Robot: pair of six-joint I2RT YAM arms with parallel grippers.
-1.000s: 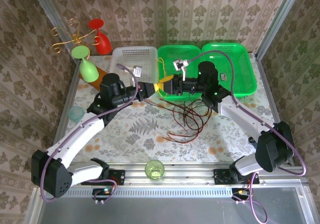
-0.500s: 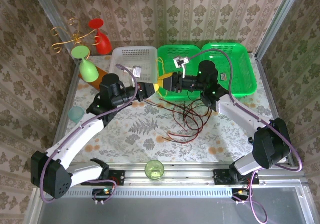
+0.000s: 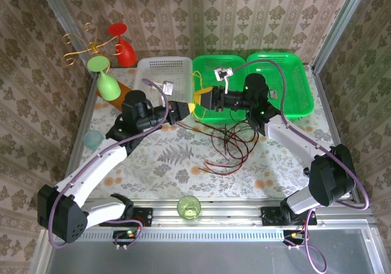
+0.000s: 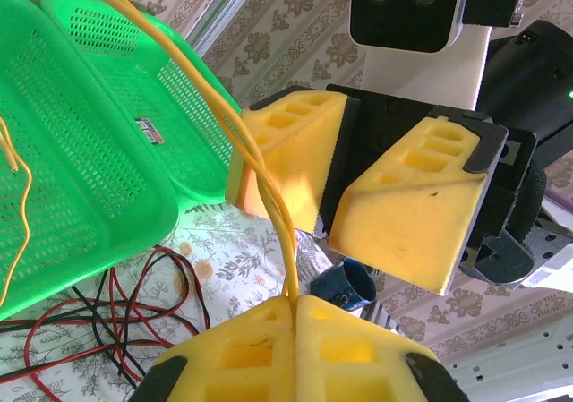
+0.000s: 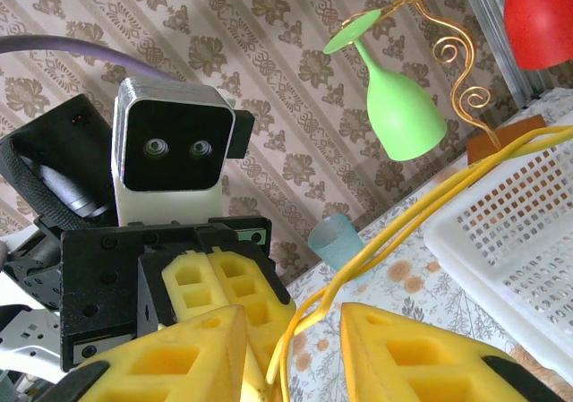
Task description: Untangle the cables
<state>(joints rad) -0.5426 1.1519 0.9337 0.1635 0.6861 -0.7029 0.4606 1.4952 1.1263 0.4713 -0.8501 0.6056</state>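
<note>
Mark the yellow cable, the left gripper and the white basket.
yellow cable (image 4: 290, 272), left wrist view, stretch just above the fingertips
left gripper (image 4: 295, 311), left wrist view, between its shut fingertips
white basket (image 3: 153, 72), top external view, bare mesh floor

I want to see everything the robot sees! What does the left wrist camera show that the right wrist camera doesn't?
Left wrist camera's extras: the green baskets, the red and black cables lying loose, and a dark blue cup.
Right wrist camera's extras: a green glass, a red glass, a gold stand, a white basket and a light blue cup.
Both share the yellow cable, the left gripper shut on it, and the right gripper open close to it.
</note>
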